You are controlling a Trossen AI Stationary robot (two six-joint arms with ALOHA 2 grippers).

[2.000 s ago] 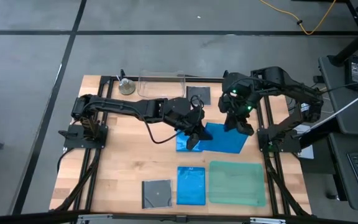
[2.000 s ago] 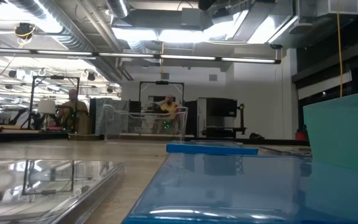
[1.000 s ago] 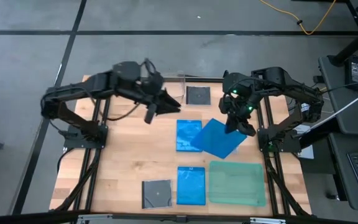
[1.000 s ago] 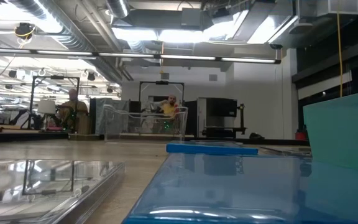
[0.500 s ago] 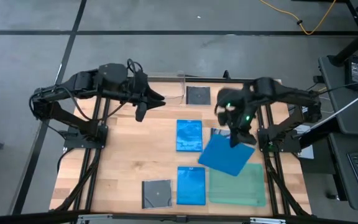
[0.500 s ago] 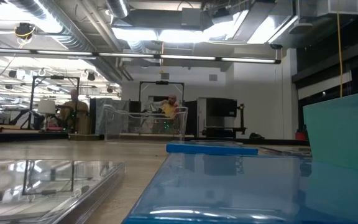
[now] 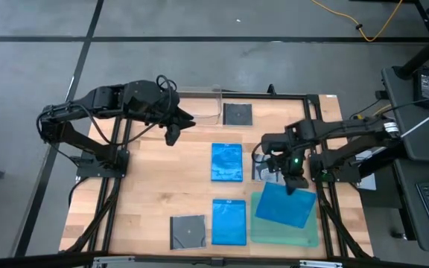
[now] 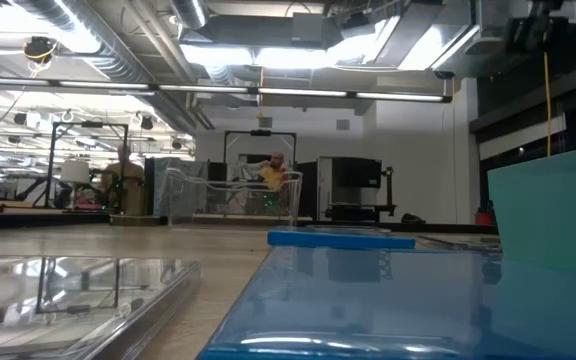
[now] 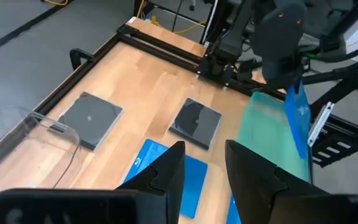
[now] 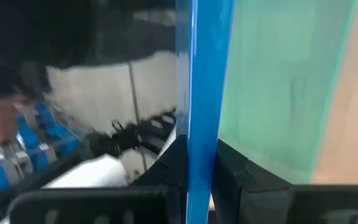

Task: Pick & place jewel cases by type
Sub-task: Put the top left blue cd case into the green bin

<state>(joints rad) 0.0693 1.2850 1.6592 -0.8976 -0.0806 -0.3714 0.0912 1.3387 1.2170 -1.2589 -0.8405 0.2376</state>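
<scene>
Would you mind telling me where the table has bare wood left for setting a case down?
The widest bare wood lies left of the middle blue case, down to the grey case at the near edge. The right side is crowded: the right tool holds a blue case above the green tray, beside another blue case.

Bright blue flat rectangular plastic case [image 7: 285,204] over translucent green flat tray [image 7: 308,234], 4 o'clock. Two more bright blue cases, centre [image 7: 227,161] and 6 o'clock [image 7: 229,222]. Dark grey square CD cases, 12 [image 7: 237,114] and 7 o'clock [image 7: 188,231]. Light wood table [image 7: 147,186].
</scene>
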